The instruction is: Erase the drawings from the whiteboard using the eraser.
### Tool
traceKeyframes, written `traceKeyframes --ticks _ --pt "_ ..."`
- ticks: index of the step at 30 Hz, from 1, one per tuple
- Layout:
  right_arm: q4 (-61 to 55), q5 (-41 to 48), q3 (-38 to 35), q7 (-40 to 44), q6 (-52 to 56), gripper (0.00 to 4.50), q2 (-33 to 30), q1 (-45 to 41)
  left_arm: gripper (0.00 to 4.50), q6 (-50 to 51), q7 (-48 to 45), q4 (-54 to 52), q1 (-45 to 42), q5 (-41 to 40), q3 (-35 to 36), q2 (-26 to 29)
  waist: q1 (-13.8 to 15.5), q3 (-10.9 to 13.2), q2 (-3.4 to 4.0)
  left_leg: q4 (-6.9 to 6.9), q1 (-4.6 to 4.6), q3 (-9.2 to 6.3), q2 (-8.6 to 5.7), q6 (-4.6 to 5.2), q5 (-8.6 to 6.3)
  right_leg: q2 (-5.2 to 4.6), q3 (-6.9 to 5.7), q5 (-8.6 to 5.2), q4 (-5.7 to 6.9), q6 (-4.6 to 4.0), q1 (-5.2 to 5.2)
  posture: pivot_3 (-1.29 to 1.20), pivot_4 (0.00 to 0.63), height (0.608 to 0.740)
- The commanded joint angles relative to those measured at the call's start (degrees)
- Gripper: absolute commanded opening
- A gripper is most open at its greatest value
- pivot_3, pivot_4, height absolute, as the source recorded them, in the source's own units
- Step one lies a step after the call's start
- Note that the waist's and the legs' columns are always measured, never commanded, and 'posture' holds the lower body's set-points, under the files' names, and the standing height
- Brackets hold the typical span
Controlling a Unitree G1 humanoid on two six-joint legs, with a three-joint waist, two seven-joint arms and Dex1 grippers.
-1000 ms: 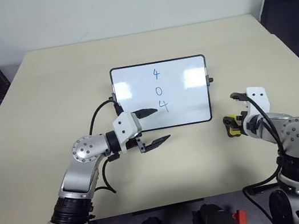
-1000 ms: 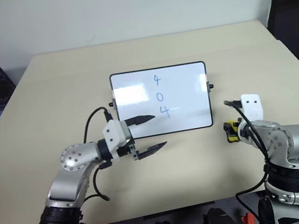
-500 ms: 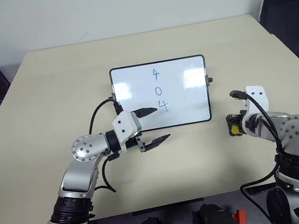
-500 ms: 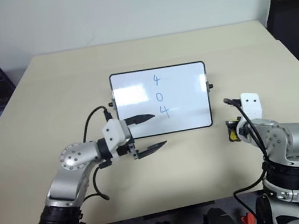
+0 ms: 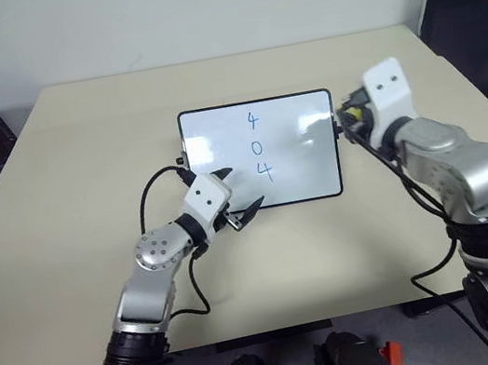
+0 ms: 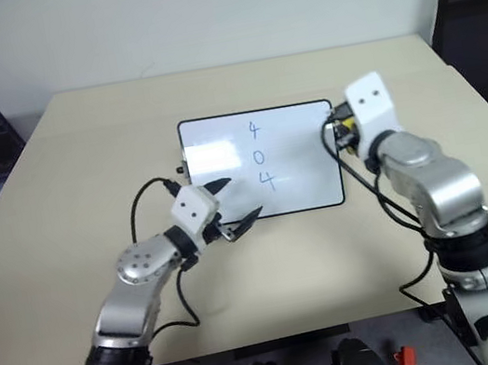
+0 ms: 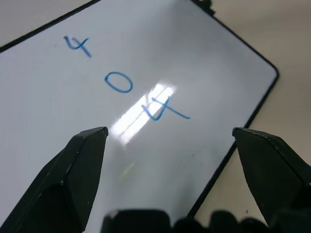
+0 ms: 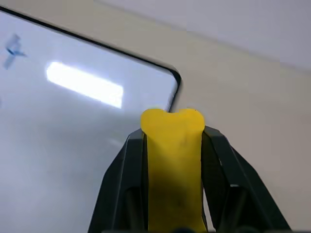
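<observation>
Right gripper [image 8: 172, 141] pinches the eraser [image 8: 173, 165] by the whiteboard's [image 5: 304, 148] right edge; left gripper [image 7: 170, 138] stands spread in front of the board's lower left part.

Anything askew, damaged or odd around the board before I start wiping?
Nothing stands out. The small black-framed whiteboard stands propped up and square on the beige table, with its blue handwritten digits intact. The yellow block eraser sits pinched in the right hand; the left hand is open in front of the board's lower part.

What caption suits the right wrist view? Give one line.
Right gripper clamps the yellow eraser by the whiteboard corner.
</observation>
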Motion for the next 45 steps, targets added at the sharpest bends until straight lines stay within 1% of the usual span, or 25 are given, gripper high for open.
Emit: traceKeyframes --ticks 1,5,8,11,14,16,21,27,36,45 --pt "4.6 -3.8 2.8 2.4 -9.7 1.1 1.1 -5.0 4.5 1.0 4.1 -3.5 -0.4 2.2 0.2 -1.4 0.0 0.0 0.0 0.01 0.01 -0.01 0.0 0.0 0.0 0.0 0.0 0.01 0.02 0.01 0.0 0.0 0.15 0.74" --pt "12.4 -6.6 5.4 5.3 -17.7 1.1 3.6 -9.3 4.5 1.8 6.8 -2.5 -0.9 3.2 1.0 -2.4 0.2 0.0 -0.01 0.0 0.0 -0.03 0.01 -0.01 0.0 -0.01 0.0 0.02 0.01 0.0 0.01 0.0 0.15 0.74" --pt "19.1 -9.0 8.6 9.2 -23.3 1.1 5.4 -13.2 4.5 1.9 8.0 -1.8 -1.5 3.8 1.9 -1.9 0.1 0.0 -0.01 0.0 0.0 0.0 0.0 -0.01 0.0 -0.03 -0.01 0.03 0.01 0.0 -0.01 0.0 0.15 0.74" --pt "24.4 -10.6 10.2 12.1 -27.3 1.1 7.0 -16.2 4.5 1.7 8.7 -1.2 -1.8 4.3 2.9 -1.1 0.1 0.0 -0.01 -0.01 0.01 0.0 0.03 -0.01 0.0 -0.03 -0.03 0.03 0.03 -0.01 -0.03 0.0 0.15 0.74" --pt "29.5 -11.7 11.4 15.5 -29.7 1.1 8.4 -19.0 4.5 1.1 9.0 -0.8 -2.0 4.5 3.8 -0.1 0.1 0.0 -0.01 -0.01 0.0 -0.01 0.03 -0.01 0.0 -0.06 -0.08 0.03 0.03 -0.01 -0.03 0.0 0.15 0.74" --pt "32.4 -12.8 12.5 17.9 -30.9 1.1 8.9 -20.2 4.5 0.8 9.1 -0.9 -1.8 4.4 4.1 0.3 0.1 0.0 -0.01 -0.01 0.0 -0.01 0.03 -0.01 0.0 -0.29 -0.09 0.03 0.03 -0.02 -0.03 0.0 0.15 0.74" --pt "39.1 -16.0 14.6 22.2 -33.5 1.1 9.7 -22.8 4.5 1.4 9.7 -2.6 -1.1 4.5 4.6 0.4 0.2 0.0 -0.01 -0.01 0.0 -0.04 0.0 -0.01 0.0 -0.36 -0.16 0.04 0.04 -0.02 -0.03 0.0 0.15 0.74" --pt "47.4 -19.0 14.6 23.0 -37.9 1.1 11.0 -25.9 4.5 2.5 10.4 -4.9 -0.4 4.6 4.5 0.0 0.1 0.0 0.0 -0.02 0.0 -0.04 0.0 -0.01 0.0 -0.38 -0.17 0.04 0.04 -0.03 -0.04 0.0 0.15 0.74" --pt "59.1 -20.8 12.8 22.2 -43.2 1.1 11.5 -29.6 4.5 3.0 10.8 -5.2 -0.9 4.7 4.4 -0.4 0.1 0.0 0.0 -0.02 0.0 -0.03 0.0 -0.01 0.0 -0.4 -0.17 0.05 0.05 -0.04 -0.04 0.0 0.15 0.74" --pt "62.9 -22.1 12.8 25.1 -43.9 1.1 11.1 -30.7 4.5 2.6 12.2 -4.6 -2.2 5.2 4.0 -1.7 0.1 0.0 0.0 0.0 0.01 -0.04 -0.01 -0.01 0.0 -0.41 -0.18 0.06 0.09 -0.05 -0.03 0.0 0.15 0.74"
